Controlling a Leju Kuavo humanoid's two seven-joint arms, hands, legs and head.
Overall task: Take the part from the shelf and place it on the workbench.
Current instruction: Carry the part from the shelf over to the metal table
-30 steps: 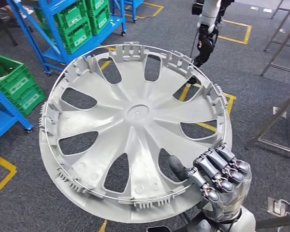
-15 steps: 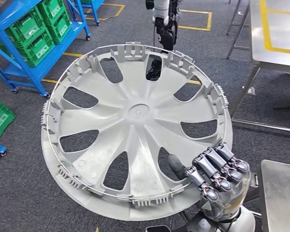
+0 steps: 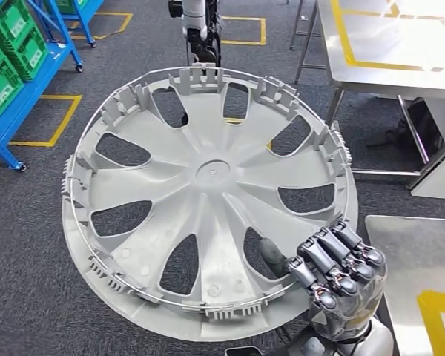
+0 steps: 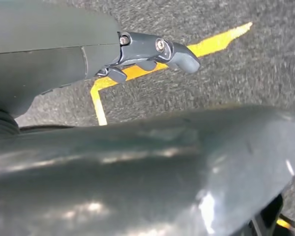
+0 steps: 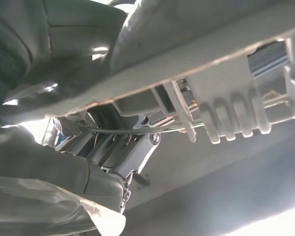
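One grey wheel cover (image 3: 209,193), rim clasped by right hand (image 3: 335,278), above carpet; left hand (image 4: 153,49) empty.

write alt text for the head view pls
A large grey wheel cover fills the view, held flat at its near right rim by the robot's right hand. Beyond it lie grey carpet, a steel workbench at upper right and blue shelving with green crates at upper left.

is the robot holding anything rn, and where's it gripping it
Yes: the right hand grips the grey wheel cover at its rim, on the edge nearest the robot, fingers curled over the rim. The left hand holds nothing.
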